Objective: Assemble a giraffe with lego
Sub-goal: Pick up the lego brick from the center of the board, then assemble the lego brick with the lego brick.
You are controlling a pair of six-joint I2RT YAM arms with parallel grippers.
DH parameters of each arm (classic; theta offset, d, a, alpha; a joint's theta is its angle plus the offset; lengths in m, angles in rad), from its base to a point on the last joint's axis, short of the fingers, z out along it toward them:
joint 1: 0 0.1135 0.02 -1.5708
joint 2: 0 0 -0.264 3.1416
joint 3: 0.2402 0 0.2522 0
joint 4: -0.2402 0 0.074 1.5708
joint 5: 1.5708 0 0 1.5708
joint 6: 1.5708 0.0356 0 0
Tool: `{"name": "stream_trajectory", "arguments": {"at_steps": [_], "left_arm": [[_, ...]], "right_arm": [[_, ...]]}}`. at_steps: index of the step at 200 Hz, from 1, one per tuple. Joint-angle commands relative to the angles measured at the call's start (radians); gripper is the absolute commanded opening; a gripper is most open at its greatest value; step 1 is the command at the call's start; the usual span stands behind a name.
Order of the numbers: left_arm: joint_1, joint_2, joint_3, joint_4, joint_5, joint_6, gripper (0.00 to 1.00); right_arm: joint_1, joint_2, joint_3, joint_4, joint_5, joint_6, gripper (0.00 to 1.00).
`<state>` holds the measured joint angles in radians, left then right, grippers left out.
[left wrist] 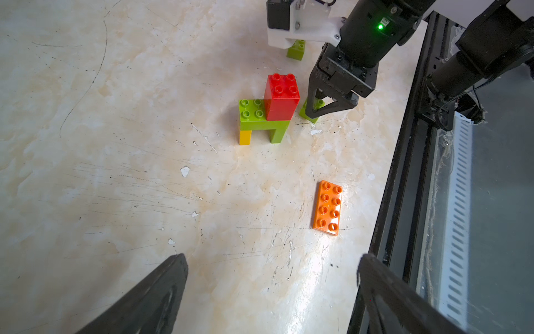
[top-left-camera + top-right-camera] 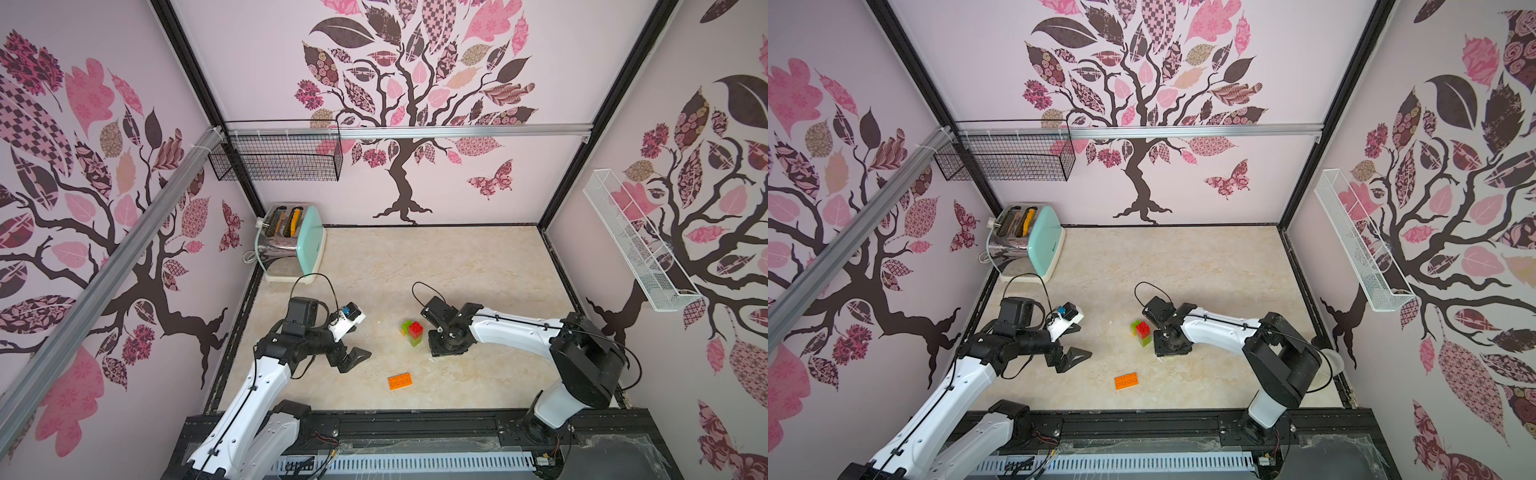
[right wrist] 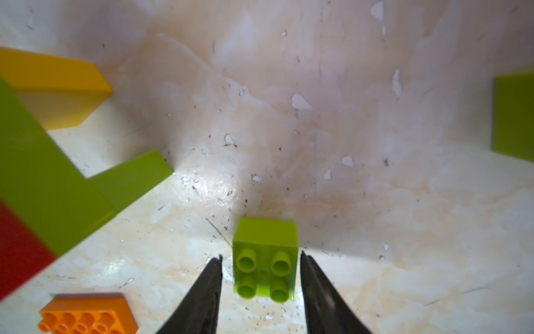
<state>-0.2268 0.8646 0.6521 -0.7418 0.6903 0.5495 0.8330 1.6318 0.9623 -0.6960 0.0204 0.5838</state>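
Lime green studded plastic brick (image 3: 265, 240): on tabletop (image 3: 375, 202), between jaws of half-open right hand (image 3: 261, 257), gaps both sides. Part-built green-yellow-red giraffe (image 2: 412, 332): 9 o'clock of that hand. Left hand (image 1: 271, 257): wide open, empty.

Unfinished giraffe (image 1: 264, 124) stands upright, a lime brick (image 3: 265, 245) just beside it, orange brick (image 1: 328, 206) flat nearby.

Two robot arms are pictured. The left arm (image 2: 270, 382) and right arm (image 2: 515, 330) are clad in glossy white shells, linked by bulky black joints. Thin black cables (image 2: 319, 274) are looped over the wrists. A white bracket (image 1: 306, 31) is fixed with small screws, and a green light (image 1: 380, 27) is lit. Black tapered fingers (image 3: 208, 295) are fitted.
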Motion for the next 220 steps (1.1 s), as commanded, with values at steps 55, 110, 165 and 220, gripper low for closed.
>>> {"name": "stream_trajectory", "arguments": {"at_steps": [55, 110, 165, 220], "left_arm": [[0.006, -0.012, -0.009, -0.002, 0.015, 0.007, 0.98], [0.006, -0.010, -0.008, -0.001, 0.018, 0.007, 0.98], [0.009, -0.017, -0.008, -0.001, 0.012, 0.009, 0.98], [0.007, -0.016, -0.008, -0.001, 0.015, 0.008, 0.98]], "right_arm": [[0.004, 0.020, 0.075, -0.083, 0.025, -0.062, 0.27], [0.004, -0.018, 0.401, -0.416, 0.026, -0.324, 0.23], [0.005, 0.135, 0.759, -0.669, -0.073, -0.438, 0.20], [0.033, 0.222, 0.787, -0.687, -0.073, -0.448, 0.20]]}}
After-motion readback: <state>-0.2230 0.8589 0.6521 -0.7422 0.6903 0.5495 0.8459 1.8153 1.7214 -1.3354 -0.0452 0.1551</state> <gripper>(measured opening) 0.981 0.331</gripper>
